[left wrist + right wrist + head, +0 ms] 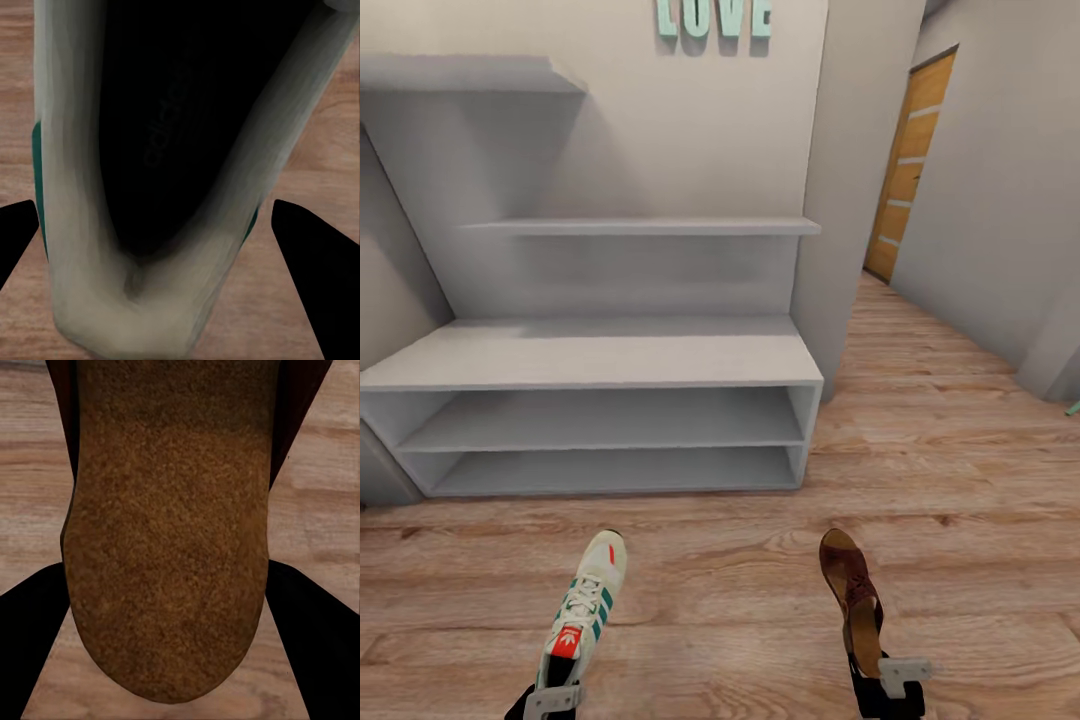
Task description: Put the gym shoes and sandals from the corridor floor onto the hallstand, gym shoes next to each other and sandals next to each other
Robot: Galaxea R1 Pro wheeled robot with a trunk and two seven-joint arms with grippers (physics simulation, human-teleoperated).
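The left hand (548,697) holds a gym shoe (584,608) by its heel, toe pointing toward the hallstand (600,358); the right hand (885,685) likewise carries a sandal (852,590) by its heel end, both raised above the corridor floor (950,450). The sneaker looks light, with a padded collar (135,311) that gives under pressure, so the heel grip suits it. The sandal's flat footbed (169,547) seems stiffer and thin (likelier to pivot between fingers), so pinching across the heel edges appears soundest. The hallstand's broad low top is bare.
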